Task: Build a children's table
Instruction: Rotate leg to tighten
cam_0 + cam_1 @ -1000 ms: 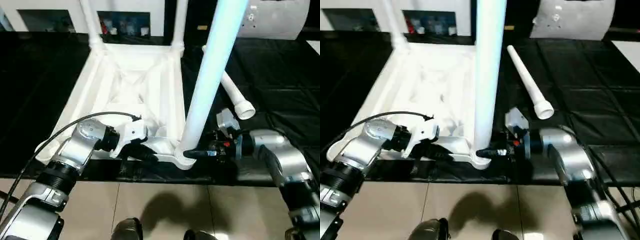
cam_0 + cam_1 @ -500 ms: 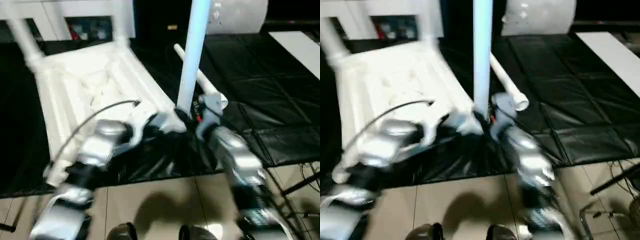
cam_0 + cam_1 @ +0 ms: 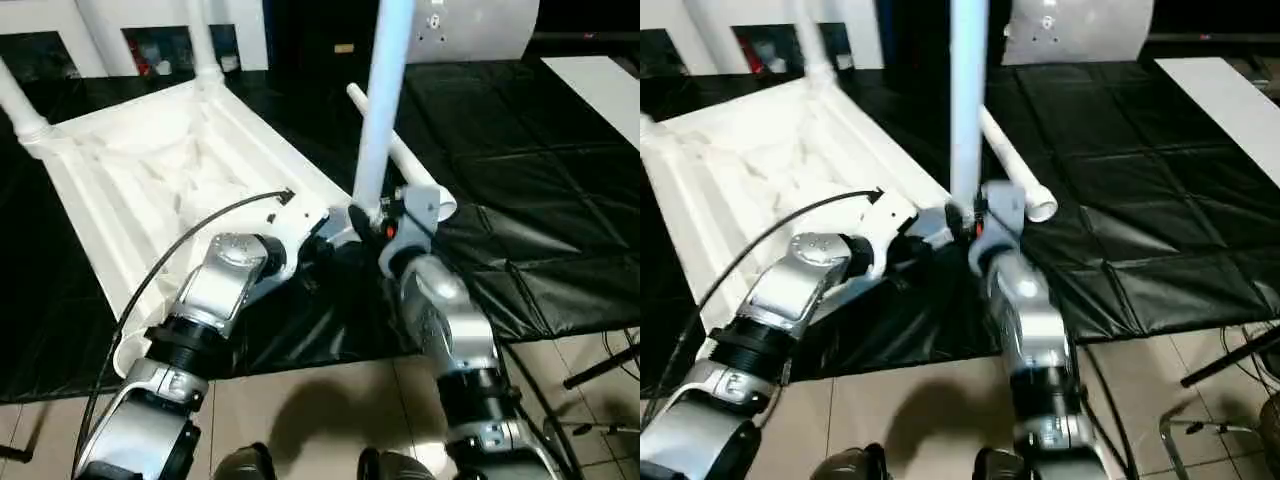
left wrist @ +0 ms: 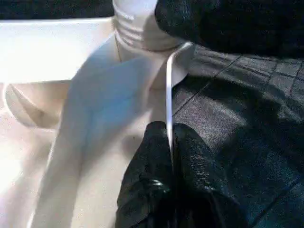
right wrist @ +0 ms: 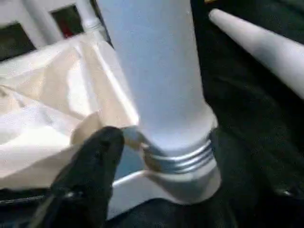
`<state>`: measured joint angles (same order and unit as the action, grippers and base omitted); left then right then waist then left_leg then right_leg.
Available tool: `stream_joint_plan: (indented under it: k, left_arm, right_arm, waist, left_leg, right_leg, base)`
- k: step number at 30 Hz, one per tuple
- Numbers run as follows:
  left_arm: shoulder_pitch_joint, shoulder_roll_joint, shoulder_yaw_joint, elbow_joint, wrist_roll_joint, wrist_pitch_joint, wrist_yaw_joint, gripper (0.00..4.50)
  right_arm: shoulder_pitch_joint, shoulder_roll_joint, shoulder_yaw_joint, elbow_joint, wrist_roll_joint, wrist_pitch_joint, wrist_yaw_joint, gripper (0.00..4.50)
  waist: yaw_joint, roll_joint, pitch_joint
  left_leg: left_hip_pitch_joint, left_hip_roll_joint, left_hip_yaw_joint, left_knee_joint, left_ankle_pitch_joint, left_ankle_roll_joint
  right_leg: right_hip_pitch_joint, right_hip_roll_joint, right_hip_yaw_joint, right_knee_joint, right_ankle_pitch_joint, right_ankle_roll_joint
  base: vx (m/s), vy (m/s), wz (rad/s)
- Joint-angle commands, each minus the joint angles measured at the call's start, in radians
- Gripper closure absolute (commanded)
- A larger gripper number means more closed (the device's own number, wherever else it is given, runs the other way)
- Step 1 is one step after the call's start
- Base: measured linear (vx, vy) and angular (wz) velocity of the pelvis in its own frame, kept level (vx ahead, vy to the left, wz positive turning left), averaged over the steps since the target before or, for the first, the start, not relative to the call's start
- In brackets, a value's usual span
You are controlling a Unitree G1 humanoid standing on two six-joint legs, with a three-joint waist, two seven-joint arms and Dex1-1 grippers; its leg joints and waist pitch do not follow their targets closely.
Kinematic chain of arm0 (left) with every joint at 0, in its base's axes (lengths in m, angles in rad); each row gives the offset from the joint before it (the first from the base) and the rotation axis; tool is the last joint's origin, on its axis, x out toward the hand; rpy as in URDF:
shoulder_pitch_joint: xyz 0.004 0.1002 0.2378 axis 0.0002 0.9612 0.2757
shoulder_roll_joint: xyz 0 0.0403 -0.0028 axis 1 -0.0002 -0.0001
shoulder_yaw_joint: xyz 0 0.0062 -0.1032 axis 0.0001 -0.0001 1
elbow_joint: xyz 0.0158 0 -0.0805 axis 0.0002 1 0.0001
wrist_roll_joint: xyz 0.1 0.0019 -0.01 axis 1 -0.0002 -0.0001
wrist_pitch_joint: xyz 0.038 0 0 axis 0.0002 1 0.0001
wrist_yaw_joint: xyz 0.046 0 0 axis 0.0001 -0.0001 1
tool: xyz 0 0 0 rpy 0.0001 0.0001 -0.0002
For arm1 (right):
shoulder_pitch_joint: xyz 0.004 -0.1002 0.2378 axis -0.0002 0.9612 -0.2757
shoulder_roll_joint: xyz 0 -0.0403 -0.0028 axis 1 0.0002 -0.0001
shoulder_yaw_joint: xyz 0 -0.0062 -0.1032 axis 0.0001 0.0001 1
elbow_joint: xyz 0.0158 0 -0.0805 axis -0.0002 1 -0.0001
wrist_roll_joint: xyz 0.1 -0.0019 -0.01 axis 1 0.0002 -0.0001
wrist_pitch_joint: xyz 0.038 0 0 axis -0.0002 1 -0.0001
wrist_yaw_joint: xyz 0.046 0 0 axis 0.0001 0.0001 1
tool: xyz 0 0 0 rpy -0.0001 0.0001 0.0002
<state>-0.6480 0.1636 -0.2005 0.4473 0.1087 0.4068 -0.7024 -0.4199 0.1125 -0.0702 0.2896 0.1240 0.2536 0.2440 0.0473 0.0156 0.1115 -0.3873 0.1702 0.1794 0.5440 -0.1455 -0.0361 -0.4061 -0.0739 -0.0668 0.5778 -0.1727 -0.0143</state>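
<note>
The children's table top (image 3: 150,170) lies upside down on the black mat, ribs up. Two legs (image 3: 205,40) stand in its far corners. A third leg (image 3: 383,110) stands upright in the near-right corner socket (image 5: 190,183), its thread showing above the socket. My right gripper (image 3: 375,222) is open, with its black fingers (image 5: 95,156) on either side of this leg's base and a small gap to the thread. My left gripper (image 4: 170,135) is shut on the table top's thin rim beside that corner. A fourth leg (image 3: 415,170) lies loose on the mat behind.
The workbench's front edge (image 3: 300,365) runs just below my forearms, with tiled floor beneath. A pale rounded housing (image 3: 480,30) stands at the back right, a white board (image 3: 600,90) at the far right. A black cable (image 3: 170,260) arcs over my left forearm.
The whole picture has swung and tilted, so the camera has moved. My right forearm now reaches the upright leg from the near side instead of from the right. The left gripper keeps its hold.
</note>
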Motion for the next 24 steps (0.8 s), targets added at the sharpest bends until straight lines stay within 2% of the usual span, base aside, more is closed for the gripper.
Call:
stream_joint_plan:
  k: [1,3,5,6,8,9,12,15,17,19,20,22,24]
  left_arm:
    - [-0.021,-0.004,-0.004,0.024,-0.016,-0.083,0.002,4.50]
    - [-0.033,-0.001,0.012,0.056,-0.018,-0.106,0.016,4.50]
    - [-0.047,-0.007,0.042,0.078,-0.037,-0.117,0.029,4.50]
    - [-0.058,-0.013,0.065,0.092,-0.055,-0.126,0.041,4.22]
    - [-0.068,-0.019,0.087,0.106,-0.075,-0.141,0.046,3.95]
    - [-0.077,-0.026,0.106,0.112,-0.093,-0.145,0.049,3.95]
    - [-0.092,-0.027,0.145,0.129,-0.128,-0.162,0.054,3.73]
    - [-0.093,-0.012,0.185,0.125,-0.154,-0.147,0.065,3.68]
    - [-0.087,0.015,0.194,0.106,-0.145,-0.134,0.077,3.68]
    - [-0.082,0.041,0.217,0.078,-0.151,-0.112,0.095,3.68]
    - [-0.068,0.102,0.239,0.014,-0.128,-0.064,0.126,3.68]
    - [-0.056,0.144,0.248,-0.030,-0.114,-0.028,0.132,3.84]
    - [-0.038,0.208,0.260,-0.089,-0.055,0.011,0.169,3.84]
  right_arm:
    - [0.029,-0.014,0.003,-0.050,0.021,0.005,0.027,1.02]
    - [0.062,-0.031,-0.038,-0.141,0.081,0.053,0.055,0.89]
    - [0.097,-0.053,-0.048,-0.210,0.104,0.073,0.080,0.69]
    - [0.124,-0.073,-0.042,-0.246,0.104,0.076,0.091,0.64]
    - [0.146,-0.089,-0.035,-0.270,0.102,0.076,0.097,0.44]
    - [0.159,-0.092,-0.035,-0.286,0.112,0.086,0.101,0.44]
    - [0.185,-0.096,-0.043,-0.323,0.122,0.141,0.076,0.10]
    - [0.195,-0.106,-0.044,-0.341,0.115,0.182,0.052,0.03]
    - [0.200,-0.117,-0.029,-0.343,0.105,0.207,0.052,0.03]
    - [0.204,-0.135,0.017,-0.343,0.078,0.220,0.068,0.03]
    - [0.203,-0.144,0.077,-0.334,0.058,0.253,0.087,0.03]
    - [0.201,-0.142,0.104,-0.331,0.053,0.272,0.090,0.01]
    - [0.192,-0.135,0.128,-0.312,0.047,0.305,0.088,0.01]
  waist:
    - [0.009,0.000,-0.063]
    - [0.016,-0.001,-0.068]
    - [0.019,-0.002,-0.066]
    - [0.023,-0.002,-0.070]
    - [0.025,-0.002,-0.072]
    - [0.025,0.001,-0.078]
    - [0.024,-0.002,-0.078]
    - [0.023,-0.003,-0.079]
    - [0.025,0.000,-0.082]
    - [0.025,0.004,-0.083]
    - [0.025,0.008,-0.083]
    - [0.019,0.009,-0.084]
    - [0.019,0.010,-0.083]
  left_leg:
    - [0.020,0.060,-0.023,-0.066,-0.270,0.032]
    - [0.021,0.061,-0.022,-0.061,-0.239,0.041]
    - [0.016,0.058,-0.020,-0.060,-0.214,0.059]
    - [0.016,0.058,-0.020,-0.057,-0.203,0.064]
    - [0.015,0.057,-0.020,-0.056,-0.199,0.064]
    - [0.014,0.058,-0.021,-0.053,-0.188,0.065]
    - [0.012,0.055,-0.020,-0.049,-0.171,0.077]
    - [0.014,0.053,-0.018,-0.046,-0.155,0.081]
    - [0.016,0.055,-0.019,-0.044,-0.147,0.082]
    - [0.017,0.056,-0.020,-0.043,-0.141,0.075]
    - [0.017,0.055,-0.020,-0.042,-0.142,0.074]
    - [0.014,0.056,-0.023,-0.044,-0.145,0.067]
    - [0.019,0.058,-0.021,-0.042,-0.162,0.056]
  right_leg:
    - [0.038,-0.077,0.055,-0.074,-0.249,-0.172]
    - [0.041,-0.078,0.056,-0.066,-0.187,-0.182]
    - [0.043,-0.076,0.054,-0.063,-0.145,-0.192]
    - [0.046,-0.077,0.052,-0.061,-0.132,-0.194]
    - [0.048,-0.079,0.051,-0.060,-0.127,-0.203]
    - [0.051,-0.082,0.051,-0.055,-0.110,-0.216]
    - [0.053,-0.080,0.049,-0.055,-0.083,-0.236]
    - [0.053,-0.078,0.048,-0.051,-0.070,-0.247]
    - [0.053,-0.077,0.047,-0.048,-0.060,-0.246]
    - [0.054,-0.075,0.047,-0.043,-0.037,-0.248]
    - [0.054,-0.074,0.046,-0.042,-0.032,-0.250]
    - [0.057,-0.073,0.045,-0.038,-0.023,-0.250]
    - [0.053,-0.075,0.048,-0.040,-0.045,-0.249]
  base:
    - [0.000,0.000,0.00]
    - [0.000,0.000,0.00]
    - [0.000,0.000,0.00]
    - [0.000,0.000,0.00]
    - [0.000,0.000,0.00]
    - [0.000,0.000,0.00]
    - [0.000,0.000,0.00]
    - [0.000,0.000,0.00]
    - [0.000,0.000,0.00]
    - [0.000,0.000,0.00]
    - [0.000,0.000,0.00]
    - [0.000,0.000,0.00]
    - [0.000,0.000,0.00]
